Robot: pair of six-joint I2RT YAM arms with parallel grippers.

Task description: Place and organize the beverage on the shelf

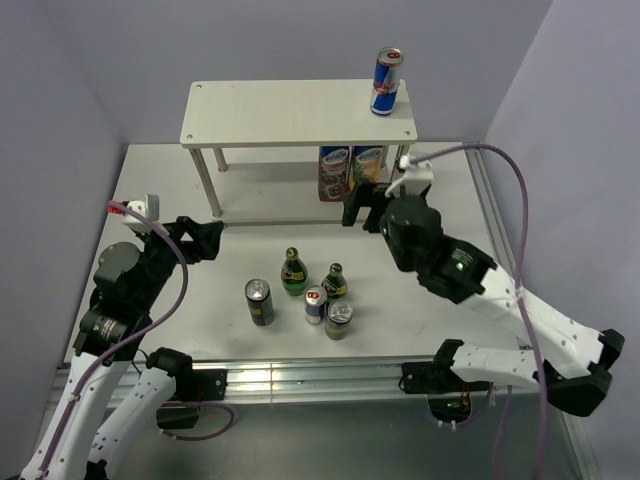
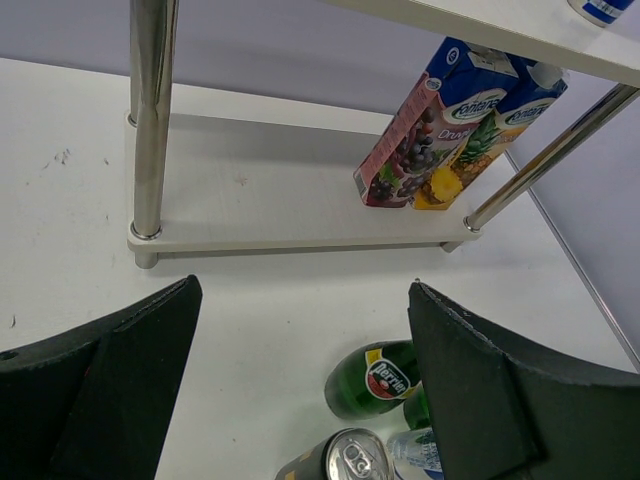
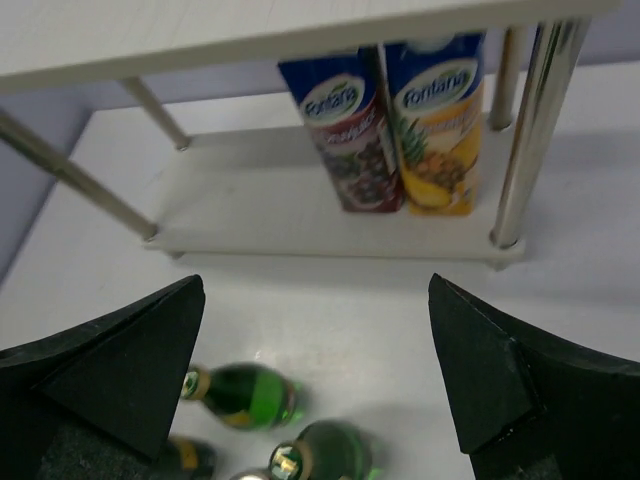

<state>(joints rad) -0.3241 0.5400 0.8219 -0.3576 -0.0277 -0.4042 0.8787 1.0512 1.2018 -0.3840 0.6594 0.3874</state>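
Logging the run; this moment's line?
pale wood shelf top: blue-and-silver can; lower: two juice cartons; white table: five drinks; left gripper open; right gripper open

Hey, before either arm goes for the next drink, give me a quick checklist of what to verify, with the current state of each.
1. The right end effector is open and empty: ok.
2. The left end effector is open and empty: ok.
3. Bare room on the shelf top board beside the blue-and-silver can: ok.
4. All drinks shelved: not ok; the green bottles and three cans stand on the table.
5. The black can stands apart from the cluster: ok.
6. Finger gap between the small blue can and the dark can: ok.
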